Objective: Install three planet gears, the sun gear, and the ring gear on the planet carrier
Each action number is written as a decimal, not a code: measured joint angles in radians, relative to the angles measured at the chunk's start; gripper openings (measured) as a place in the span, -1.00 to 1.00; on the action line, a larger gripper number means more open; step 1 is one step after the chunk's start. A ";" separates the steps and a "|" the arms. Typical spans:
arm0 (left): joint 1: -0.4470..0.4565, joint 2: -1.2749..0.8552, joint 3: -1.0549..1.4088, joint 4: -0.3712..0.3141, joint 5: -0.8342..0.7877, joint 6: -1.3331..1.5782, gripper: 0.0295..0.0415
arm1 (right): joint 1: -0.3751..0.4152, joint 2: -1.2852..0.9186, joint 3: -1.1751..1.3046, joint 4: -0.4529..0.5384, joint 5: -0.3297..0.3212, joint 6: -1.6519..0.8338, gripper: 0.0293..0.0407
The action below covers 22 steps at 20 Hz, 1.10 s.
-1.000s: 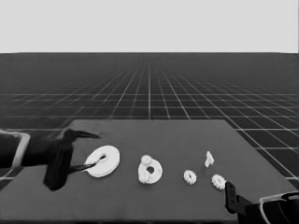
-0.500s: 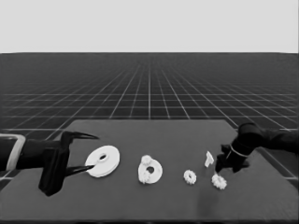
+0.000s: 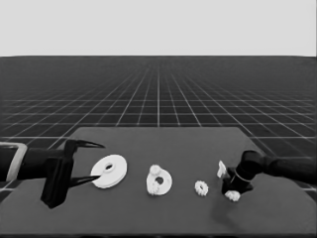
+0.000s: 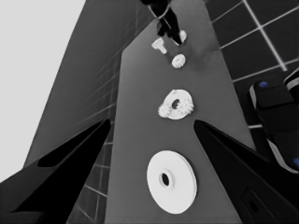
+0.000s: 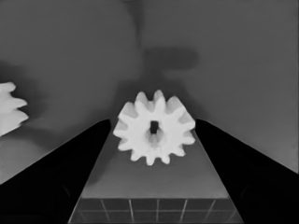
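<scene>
Left gripper [image 3: 84, 163]: your waiting arm parks it over the table's left end, fingers spread, holding nothing.
Larger round part [image 3: 109, 171]: lies flat just beside those fingers, untouched; it goes on last, I judge.
Smaller round part [image 3: 159, 182]: sits near the table's middle, toward the front edge, with two gears [image 3: 155, 170] on it.
Loose gear [image 3: 201, 187]: lies flat, right of the middle.
Thin white piece [image 3: 221, 169]: lies just beside the right arm.
Right gripper [image 5: 154, 135]: down near the right front corner, fingers spread either side of a gear [image 5: 154, 127], not pinching; you look set to close.
Table [image 3: 158, 218]: dark, flat; grid floor beyond.
</scene>
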 joint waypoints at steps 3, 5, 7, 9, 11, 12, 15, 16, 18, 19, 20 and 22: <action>0.000 0.000 0.000 0.000 0.000 0.000 0.49 | -0.002 0.001 -0.002 -0.002 0.002 0.000 -0.01; 0.000 0.000 0.000 0.000 0.000 0.000 0.49 | -0.002 0.001 -0.003 -0.002 0.002 0.000 -0.67; 0.000 0.000 0.000 0.000 0.000 0.000 0.49 | -0.002 0.001 -0.003 -0.002 0.002 0.000 -0.67; 0.000 0.000 0.000 0.000 0.000 0.000 0.49 | -0.002 0.001 -0.003 -0.002 0.002 0.000 -0.67; 0.000 0.000 0.000 0.000 0.000 0.000 0.49 | -0.002 0.001 -0.003 -0.002 0.002 0.000 -0.67; 0.000 0.000 0.000 0.000 0.000 0.000 0.49 | -0.002 0.001 -0.003 -0.002 0.002 0.000 -0.67; 0.000 0.000 0.000 0.000 0.000 0.000 0.49 | 0.174 -0.065 0.121 0.133 -0.118 0.024 -0.67; 0.000 0.000 0.000 0.000 0.000 0.000 0.49 | 0.197 -0.069 0.128 0.150 -0.130 0.025 -0.67; 0.000 0.000 0.000 0.000 0.000 0.000 0.49 | 0.217 -0.071 0.132 0.167 -0.142 0.025 -0.67; 0.000 0.000 0.000 0.000 0.000 0.000 0.49 | 0.221 -0.072 0.132 0.171 -0.144 0.025 -0.67; 0.000 0.000 0.000 0.000 0.000 0.000 0.49 | 0.224 -0.072 0.133 0.173 -0.146 0.025 -0.67; 0.000 0.000 0.000 0.000 0.000 0.000 0.49 | 0.226 -0.072 0.133 0.175 -0.147 0.025 -0.67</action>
